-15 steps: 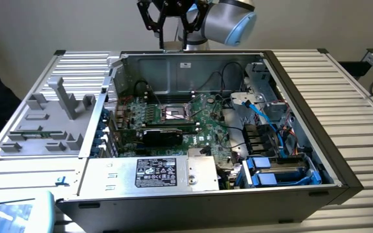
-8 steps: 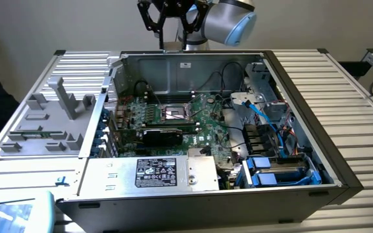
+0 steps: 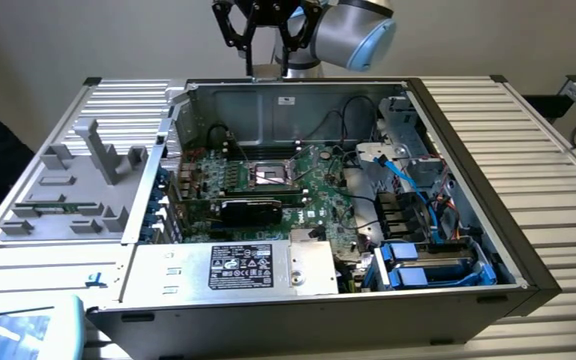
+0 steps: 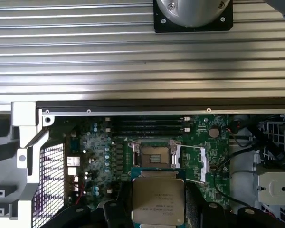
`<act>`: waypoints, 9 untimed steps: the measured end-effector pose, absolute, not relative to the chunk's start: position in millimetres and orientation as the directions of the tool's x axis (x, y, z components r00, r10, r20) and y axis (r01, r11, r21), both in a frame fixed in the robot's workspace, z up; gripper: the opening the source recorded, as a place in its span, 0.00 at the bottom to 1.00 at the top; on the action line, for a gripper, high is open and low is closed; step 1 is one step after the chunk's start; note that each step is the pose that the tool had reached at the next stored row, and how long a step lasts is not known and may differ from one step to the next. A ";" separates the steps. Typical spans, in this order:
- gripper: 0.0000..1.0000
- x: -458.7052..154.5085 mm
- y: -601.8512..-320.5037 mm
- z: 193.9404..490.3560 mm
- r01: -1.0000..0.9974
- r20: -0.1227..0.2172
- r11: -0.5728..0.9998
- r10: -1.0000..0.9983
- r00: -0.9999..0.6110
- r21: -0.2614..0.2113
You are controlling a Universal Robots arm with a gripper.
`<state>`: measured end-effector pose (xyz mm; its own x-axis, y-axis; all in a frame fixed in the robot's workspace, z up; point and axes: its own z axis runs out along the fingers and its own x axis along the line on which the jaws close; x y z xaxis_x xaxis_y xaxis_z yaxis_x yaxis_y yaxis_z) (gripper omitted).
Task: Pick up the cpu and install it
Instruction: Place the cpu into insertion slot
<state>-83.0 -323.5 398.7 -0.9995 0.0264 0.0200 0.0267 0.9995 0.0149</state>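
My gripper (image 3: 268, 34) hangs over the case's (image 3: 268, 112) far edge, cpu (image 4: 157, 198) between my fingers (image 4: 111, 213). The socket (image 3: 271, 175) lies inside on the board (image 3: 333, 191). A tray (image 3: 68, 187) lies on the bench (image 3: 528, 127) at the exterior view's left.

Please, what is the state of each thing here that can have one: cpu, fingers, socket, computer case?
fingers: shut on two opposite edges of the cpu.
cpu: lifted, held flat, not yet in the socket.
socket: empty, its metal frame swung open.
computer case: lying on its side, side panel off, inside exposed.
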 end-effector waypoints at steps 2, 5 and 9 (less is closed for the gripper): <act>0.55 -83.0 -322.5 398.7 0.027 0.020 1.000 0.026 -0.999 0.015; 0.55 -83.0 -320.9 398.4 0.026 0.020 1.000 0.026 -0.999 0.015; 0.55 -83.0 -314.6 397.8 0.027 0.020 1.000 0.026 -0.999 0.015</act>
